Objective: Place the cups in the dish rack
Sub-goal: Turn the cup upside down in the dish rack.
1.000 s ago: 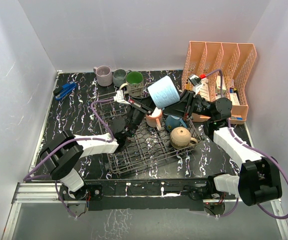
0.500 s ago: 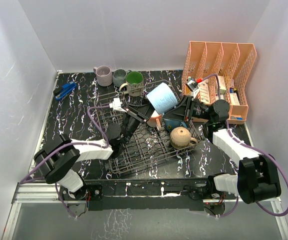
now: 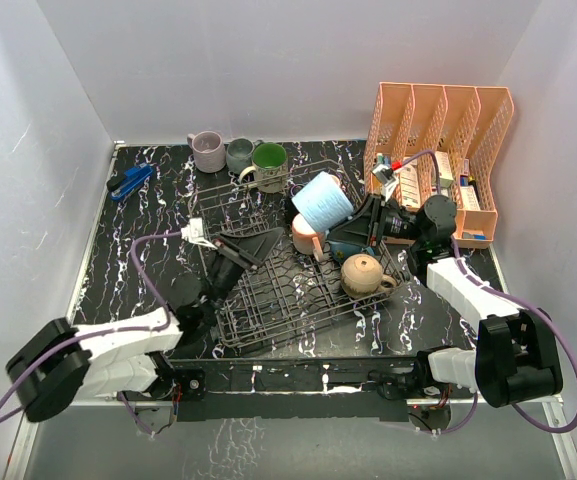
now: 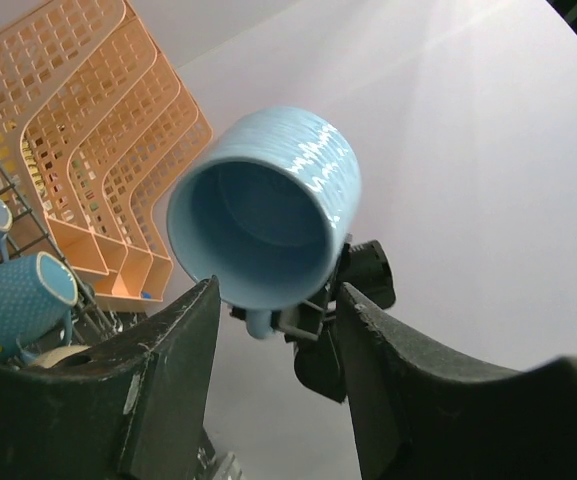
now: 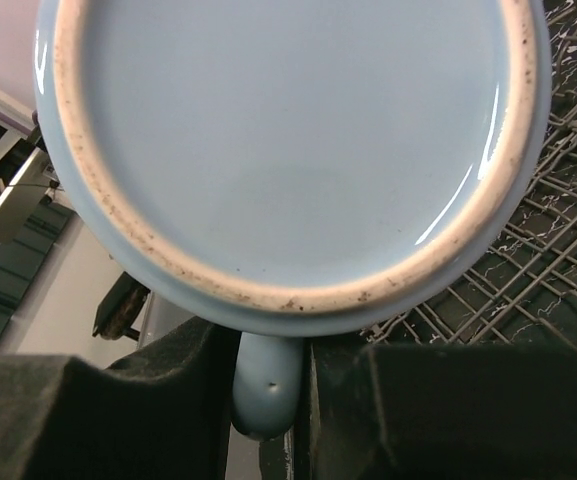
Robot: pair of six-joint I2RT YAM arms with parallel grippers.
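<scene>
At centre right of the overhead view, the right gripper (image 3: 351, 228) is clamped on the handle of the light blue mug (image 3: 323, 200), carrying it tilted above the far right part of the dish rack (image 3: 230, 335). Its wrist view shows the handle pinched between the jaws, the mug's base facing the lens. Holding by the handle leaves the body free, presumably so the mouth can be turned down over the tines. Left of centre, the left gripper (image 3: 260, 246) hangs over the rack, jaws parted, nothing between them. Rack contents, right side: a peach mug (image 3: 306, 238), a tan mug (image 3: 363, 272) and a blue dotted mug (image 4: 18, 295). At upper centre, on the table (image 3: 148, 230) beyond the rack, stand a mauve mug (image 3: 206, 150), a grey mug (image 3: 239, 153) and a green-lined mug (image 3: 268, 160), not yet loaded
</scene>
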